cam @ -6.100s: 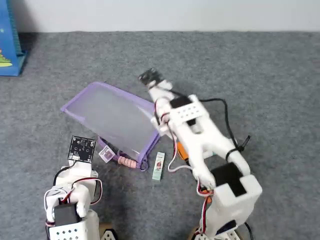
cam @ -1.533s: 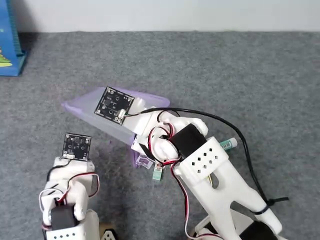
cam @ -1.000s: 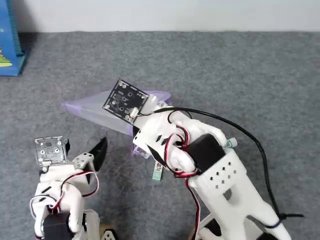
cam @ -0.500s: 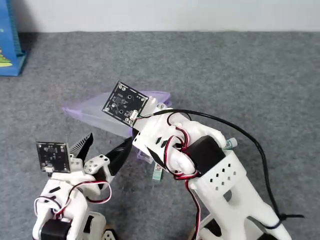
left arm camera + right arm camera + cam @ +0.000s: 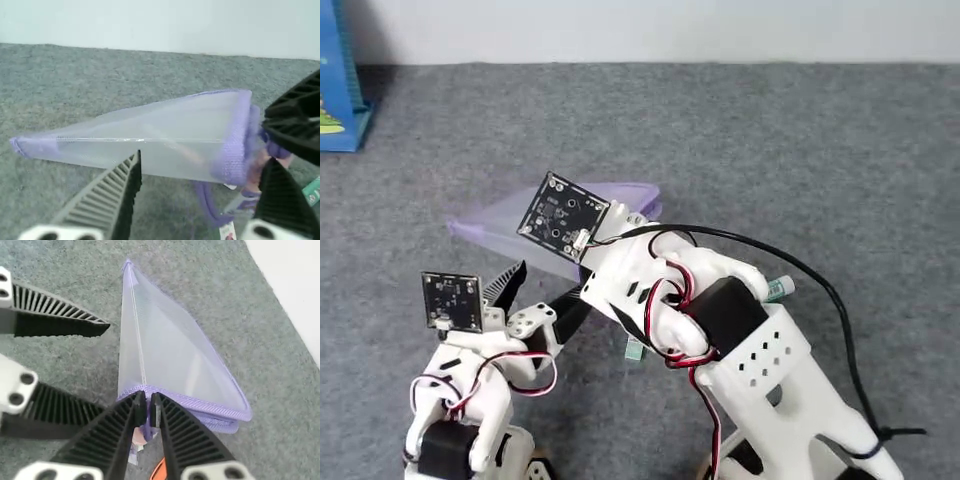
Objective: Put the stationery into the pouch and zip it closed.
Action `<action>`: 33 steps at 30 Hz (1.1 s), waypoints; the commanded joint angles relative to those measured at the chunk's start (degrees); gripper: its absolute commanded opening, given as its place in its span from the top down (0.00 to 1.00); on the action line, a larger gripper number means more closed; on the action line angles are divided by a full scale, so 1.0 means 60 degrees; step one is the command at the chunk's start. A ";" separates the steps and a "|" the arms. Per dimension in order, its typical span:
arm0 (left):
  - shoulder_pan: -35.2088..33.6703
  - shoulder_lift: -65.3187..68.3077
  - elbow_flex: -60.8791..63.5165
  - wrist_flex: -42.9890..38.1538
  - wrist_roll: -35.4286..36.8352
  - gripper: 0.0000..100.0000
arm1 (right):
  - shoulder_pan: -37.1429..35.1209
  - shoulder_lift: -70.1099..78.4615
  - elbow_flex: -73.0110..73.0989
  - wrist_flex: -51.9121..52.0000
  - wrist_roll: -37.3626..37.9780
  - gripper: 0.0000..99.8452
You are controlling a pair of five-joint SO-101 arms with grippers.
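Right claw (image 5: 146, 409) clenched on purple rim of pouch (image 5: 165, 350), mid-worktop (image 5: 820, 150); left claw (image 5: 202, 177) released w/ jaws wide apart, just beside pouch. Green stationery item (image 5: 634, 349) lies outside pouch, nr right arm.

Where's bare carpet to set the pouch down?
Bare carpet runs from the pouch to the back wall, and right of the black cable. Crowded around the left gripper, right gripper and green stationery piece.
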 commanded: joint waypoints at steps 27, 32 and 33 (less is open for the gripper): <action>0.0015 -0.0132 0.0608 -0.1055 -0.1421 0.99 | -0.0168 -0.0418 -0.0176 0.1077 -0.0586 0.99; -0.0689 -0.0132 0.0593 -0.1011 -0.1377 0.99 | 0.0432 -0.0315 -0.0132 0.2000 -0.1245 0.99; -0.1084 -0.0132 0.0593 -0.1040 -0.1363 0.99 | 0.0637 -0.0300 -0.0117 0.2176 -0.1363 0.99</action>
